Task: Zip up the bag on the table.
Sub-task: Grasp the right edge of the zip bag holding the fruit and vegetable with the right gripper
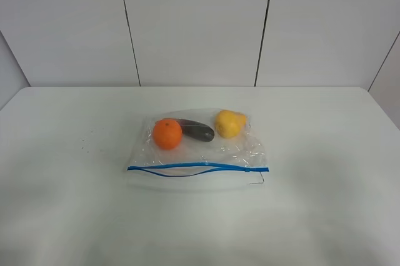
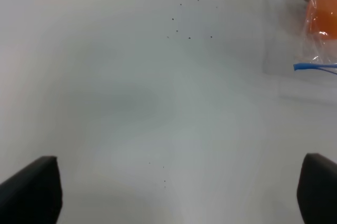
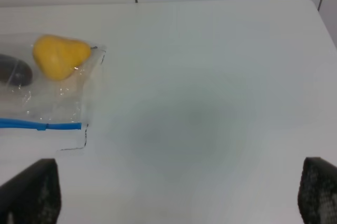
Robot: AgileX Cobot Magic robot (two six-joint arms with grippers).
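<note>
Nearest to me, the left gripper (image 2: 175,191) hangs over bare tabletop with its two dark fingers (image 2: 31,190) spread wide and nothing between them. The right gripper (image 3: 174,191) is the same, jaws well apart over plain white surface, gripping nothing. Neither one touches the bag (image 1: 244,150); each has it off to its inner side.

The table (image 1: 325,216) is broad, white and matte, with a scatter of tiny dark specks (image 1: 84,147) left of the bag.

The bag lies flat around the middle of the table, clear and crinkly. Its blue zipper strip (image 1: 225,166) runs left to right along the near edge. Along the left stretch the two blue tracks stand apart, the nearer one sagging toward me; toward the right they run together as one line. A small darker tab (image 1: 247,169) sits on the strip near its right end, and a thin dark line (image 1: 257,182) marks the bag's near right corner.

Inside, an orange (image 1: 167,133) sits at the left. A dark eggplant (image 1: 199,130) lies just beside it on its right, seemingly touching it. A yellow pear (image 1: 229,123) rests at the far right of the bag, just past the eggplant's tip.

Beyond the table's far edge stands a pale panelled wall (image 1: 194,22) with dark vertical seams.
</note>
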